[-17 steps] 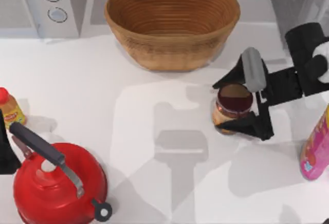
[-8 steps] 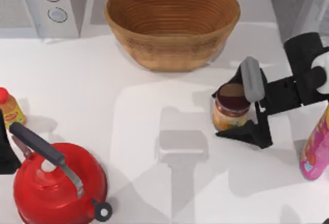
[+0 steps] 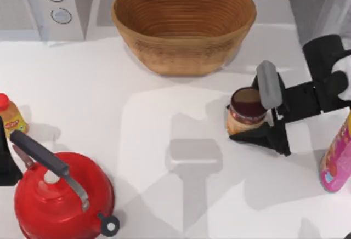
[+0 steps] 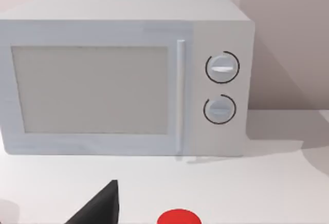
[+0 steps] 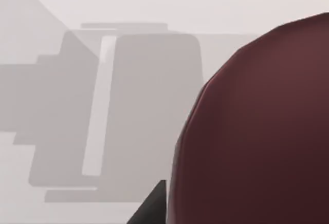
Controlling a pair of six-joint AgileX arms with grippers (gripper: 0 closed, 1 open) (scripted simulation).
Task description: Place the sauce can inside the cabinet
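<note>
On the right half of the tabletop [image 3: 164, 113], the sauce can [image 3: 247, 111] sat upright between the jaws of the right gripper [image 3: 262, 113] — one finger above it, by the grey pad, the other pressed along its lower side. The jaws looked clenched on the can, dark maroon lid up, amber label showing to the left. From the right wrist view the maroon lid [image 5: 257, 131] bulked large and close, with pale tabletop and grey shadows behind it.

The cabinet [image 3: 315, 3] stood at the far right corner, grey and speckled, only partly seen — well apart from the can. The woven basket [image 3: 184, 25] sat at the back centre, just up and left of the can, not touching it. A tall pink bottle [image 3: 335, 162] stood at the right edge, near the gripper's arm.

Over on the left, the red kettle [image 3: 60, 195] sat at the near corner, with the small red-capped yellow bottle [image 3: 11, 115] just beyond it. The left arm was parked at the left edge; I cannot tell how its jaws stood. Its wrist view faced the pale microwave [image 4: 123, 75] with two round knobs.
</note>
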